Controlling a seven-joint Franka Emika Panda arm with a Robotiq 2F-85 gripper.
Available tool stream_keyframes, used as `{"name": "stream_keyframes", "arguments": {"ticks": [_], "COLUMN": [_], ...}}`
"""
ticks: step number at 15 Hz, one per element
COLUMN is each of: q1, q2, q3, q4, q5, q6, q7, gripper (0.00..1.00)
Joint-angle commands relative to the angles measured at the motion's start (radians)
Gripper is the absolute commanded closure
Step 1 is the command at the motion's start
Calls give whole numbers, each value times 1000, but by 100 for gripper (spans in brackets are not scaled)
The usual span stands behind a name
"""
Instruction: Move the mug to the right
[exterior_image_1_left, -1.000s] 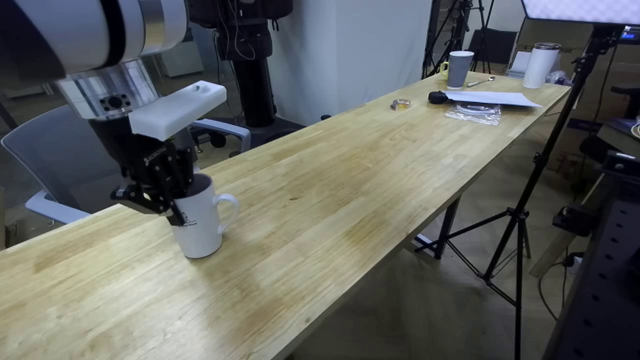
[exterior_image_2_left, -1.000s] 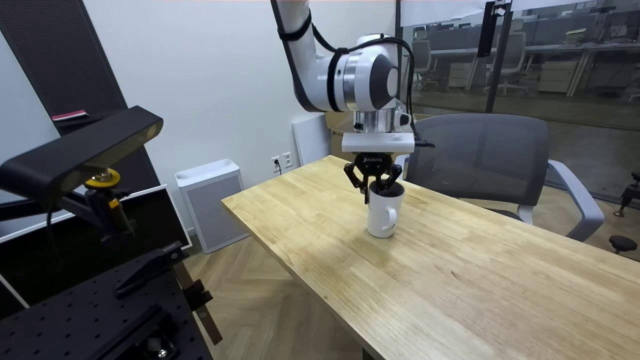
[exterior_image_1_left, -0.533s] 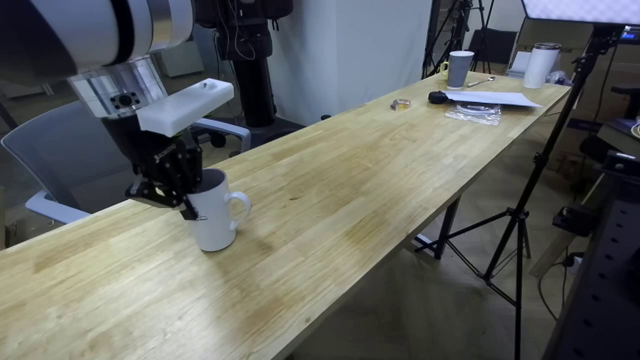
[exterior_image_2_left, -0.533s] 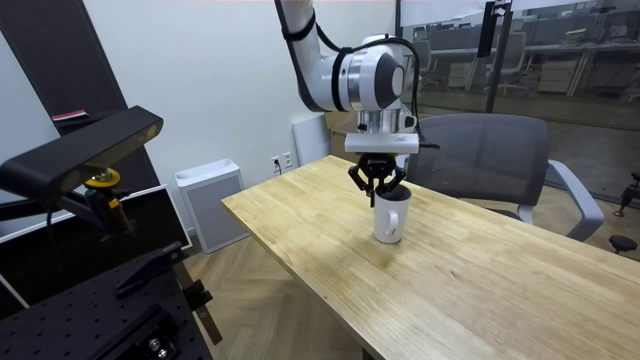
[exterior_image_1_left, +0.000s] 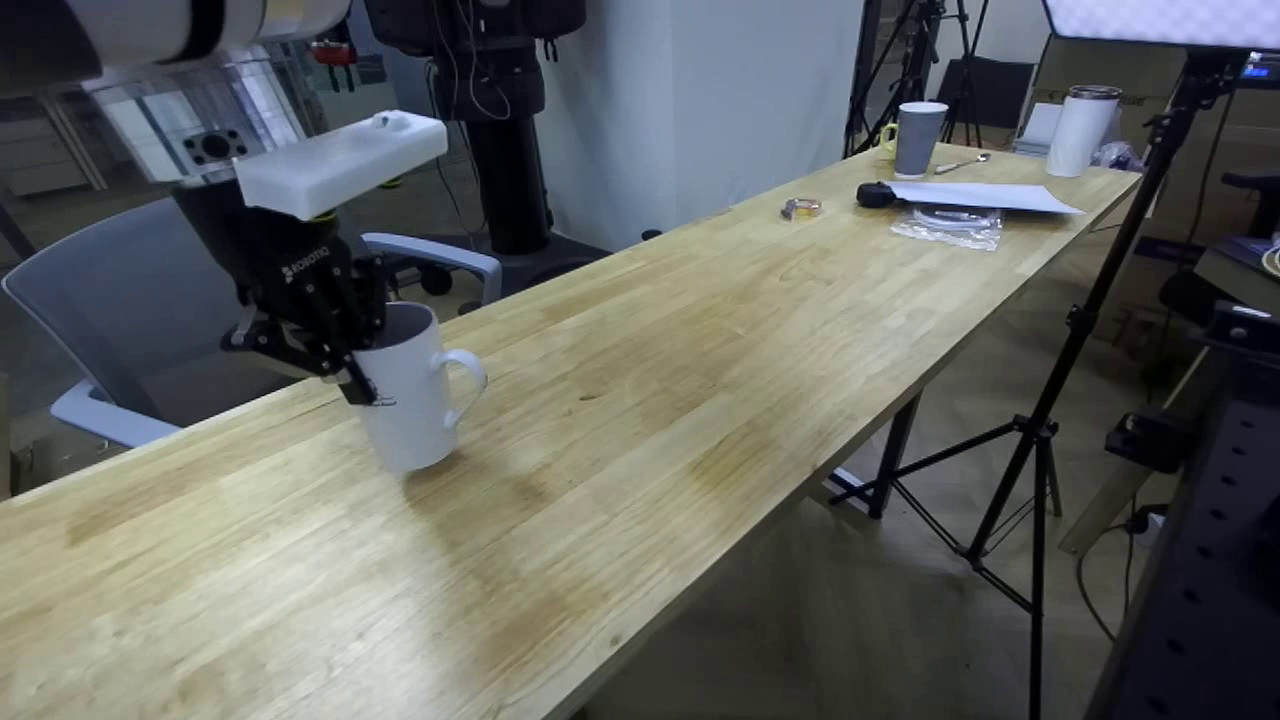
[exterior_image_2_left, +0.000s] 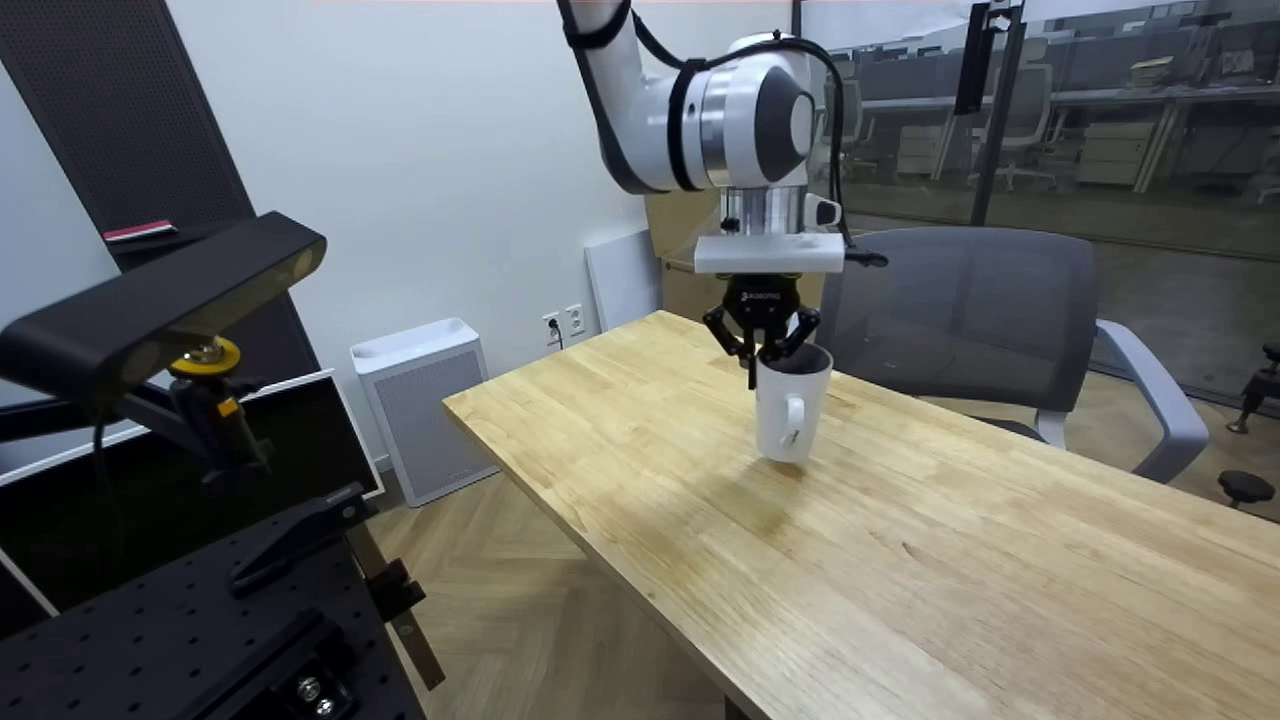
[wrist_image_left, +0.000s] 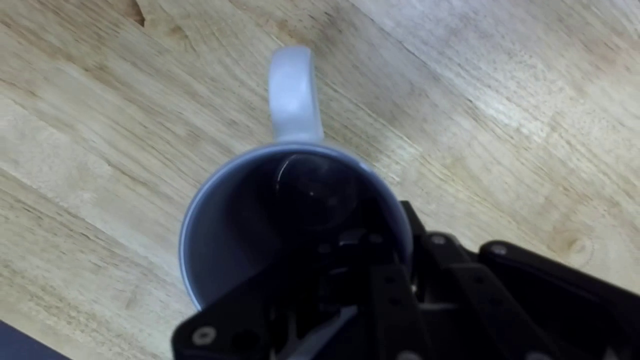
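Note:
The white mug (exterior_image_1_left: 408, 425) has a loop handle and a dark interior, and it also shows in an exterior view (exterior_image_2_left: 788, 425). My gripper (exterior_image_1_left: 362, 372) is shut on the mug's wall, with one finger inside the mug and one outside; it also shows in an exterior view (exterior_image_2_left: 758, 368). The mug hangs slightly tilted a little above the wooden table, with a shadow under its base. In the wrist view the mug (wrist_image_left: 230, 225) is seen from above with its handle pointing up, and the black fingers (wrist_image_left: 402, 240) straddle its rim at the lower right.
The wooden table (exterior_image_1_left: 680, 400) runs away from me. At its far end stand a grey cup (exterior_image_1_left: 918, 142), a white tumbler (exterior_image_1_left: 1082, 132), a spoon (exterior_image_1_left: 962, 163), white paper (exterior_image_1_left: 980, 196) and a bagged cable (exterior_image_1_left: 950, 225). A grey chair (exterior_image_2_left: 970, 310) stands against the table edge.
The gripper and mug first slid together along the table, rightwards in both exterior views. Then both rose, so the mug's base has left the tabletop. The gripper has kept its hold.

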Motion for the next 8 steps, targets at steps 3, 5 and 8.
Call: {"name": "stream_keyframes", "arguments": {"ticks": [3,5,8], "q1": [5,-2,-16], "q2": [-46,-60,-82], "q3": [-8,-15,-29], "q4": [-28,-56,-109], "q5": [-6,-8,-11], "q6": [-46,-42,-27], "q7": [47,50,52], "gripper": [98,98,98]}}
